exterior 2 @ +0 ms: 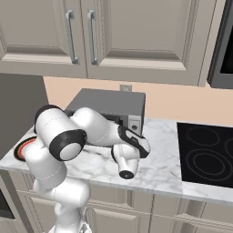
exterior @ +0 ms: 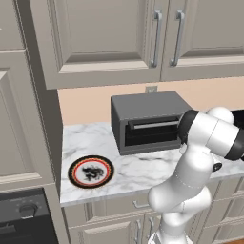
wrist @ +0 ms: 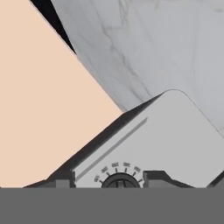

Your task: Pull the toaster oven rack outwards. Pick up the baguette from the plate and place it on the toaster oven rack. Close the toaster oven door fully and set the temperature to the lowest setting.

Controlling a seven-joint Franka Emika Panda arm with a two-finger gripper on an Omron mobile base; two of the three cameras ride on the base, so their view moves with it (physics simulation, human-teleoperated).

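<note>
Showing dark tick numbers, the toaster oven's black knob [wrist: 120, 181] sits between the hand's fingertips [wrist: 154, 176].

Even, flat rendered light, soft faint shadows, no glare, sharp throughout, slightly coarse resolution

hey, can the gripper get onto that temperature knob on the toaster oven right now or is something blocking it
Probably yes. In the hand view the gripper has a finger tip on each side of the dial knob on the toaster oven control panel, with nothing between them; whether they touch it is unclear.
</note>
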